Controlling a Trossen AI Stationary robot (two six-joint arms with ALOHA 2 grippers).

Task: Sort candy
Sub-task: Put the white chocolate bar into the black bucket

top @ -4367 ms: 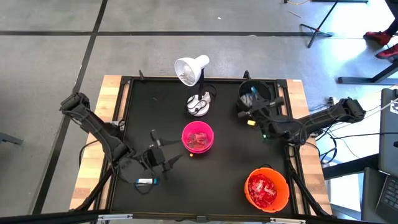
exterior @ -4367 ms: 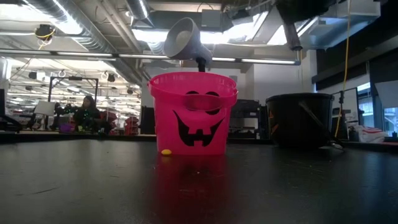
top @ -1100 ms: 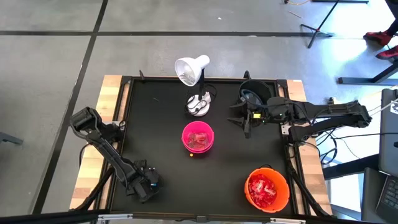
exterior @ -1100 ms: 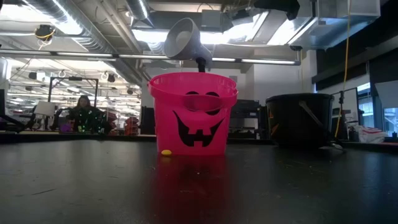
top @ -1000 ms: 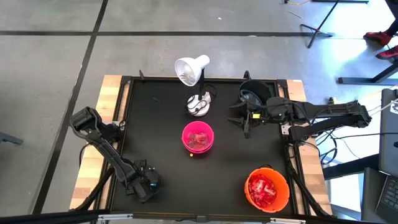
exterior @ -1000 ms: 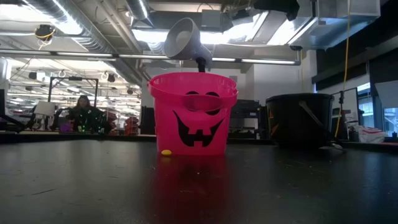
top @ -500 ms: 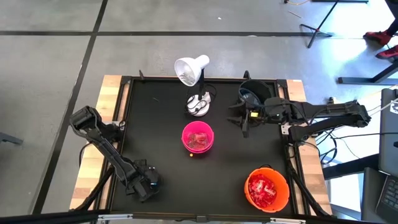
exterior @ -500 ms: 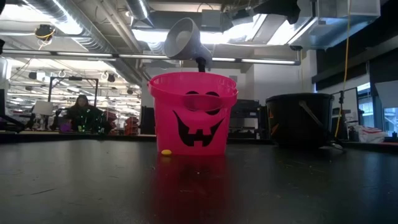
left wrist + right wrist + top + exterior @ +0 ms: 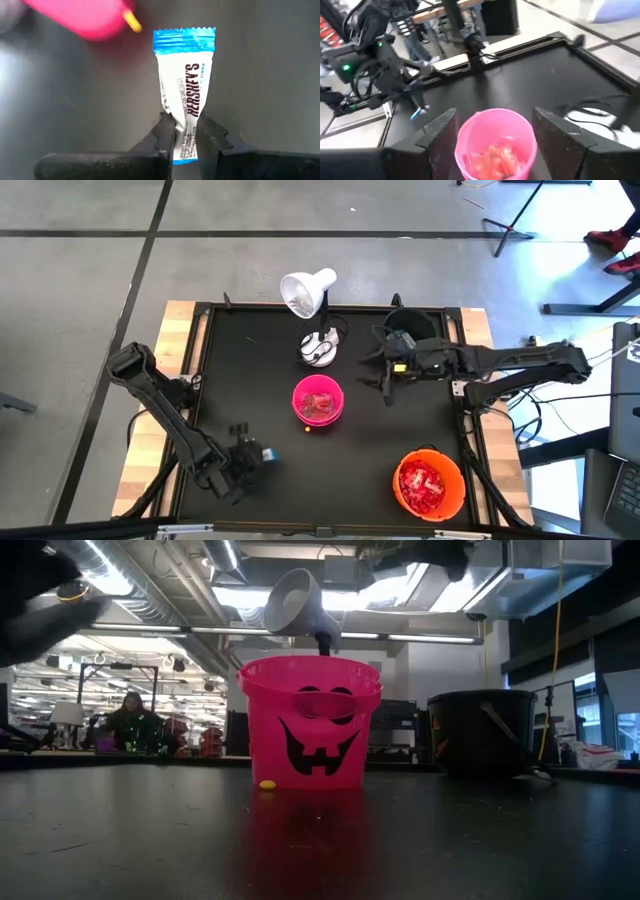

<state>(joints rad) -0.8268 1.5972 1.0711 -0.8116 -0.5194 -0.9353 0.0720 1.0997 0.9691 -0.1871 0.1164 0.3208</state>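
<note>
A slim white-and-blue candy bar sticks out ahead of my left gripper, which is shut on it above the table's near left part. Forward of it, blurred, are the pink bucket and a small yellow sweet on the table. The pink bucket stands mid-table with red candy inside. My right gripper hangs open right of the pink bucket, which sits between its spread fingers in the right wrist view. My left gripper pinches the candy bar near its rear crimped end between its two fingers. The fingers slant down toward the table, and the bar runs out along them, its far blue end free. The bar is lifted clear of the table.
An orange bucket full of red candy stands near right. A black bucket sits far right, behind my right arm. A white desk lamp stands at the far middle. A person sits in the room beyond the table.
My left gripper has risen from the table near its front left corner and tipped from pointing down to slanting forward, shifting a little toward the pink bucket. The white-and-blue bar, which lay on the table under it, has come up with it, clear of the surface.
</note>
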